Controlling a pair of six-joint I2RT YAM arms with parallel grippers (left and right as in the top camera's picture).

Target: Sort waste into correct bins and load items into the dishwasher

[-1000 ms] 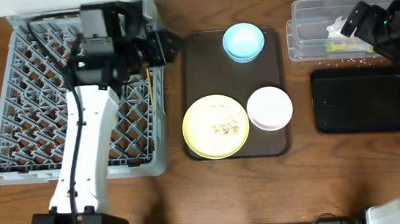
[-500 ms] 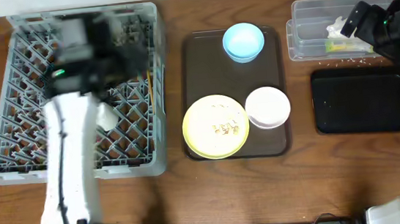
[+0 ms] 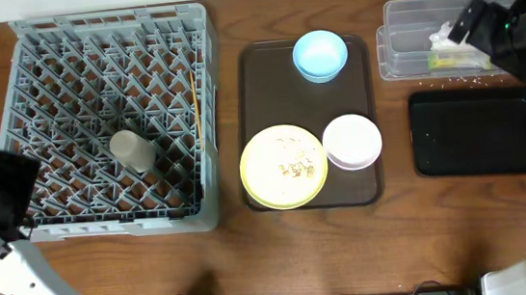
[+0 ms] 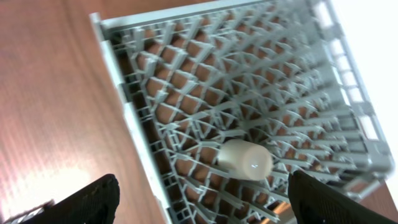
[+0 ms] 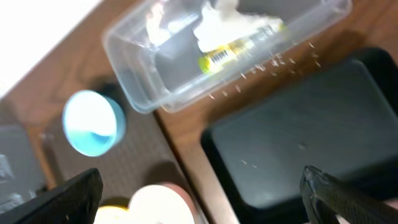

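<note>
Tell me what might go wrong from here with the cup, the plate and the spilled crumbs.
The pale cup lies tipped over on the rack pegs, so it may roll when other items go in.
The yellow-green plate holds food crumbs; racking it now would likely spill them.
Loose crumbs lie on the table beside the clear tub; the open right gripper could scatter them.

Robot lab: wooden table [image 3: 350,246], dish rack [image 3: 202,95], left arm [image 3: 4,192], right arm [image 3: 515,31].
</note>
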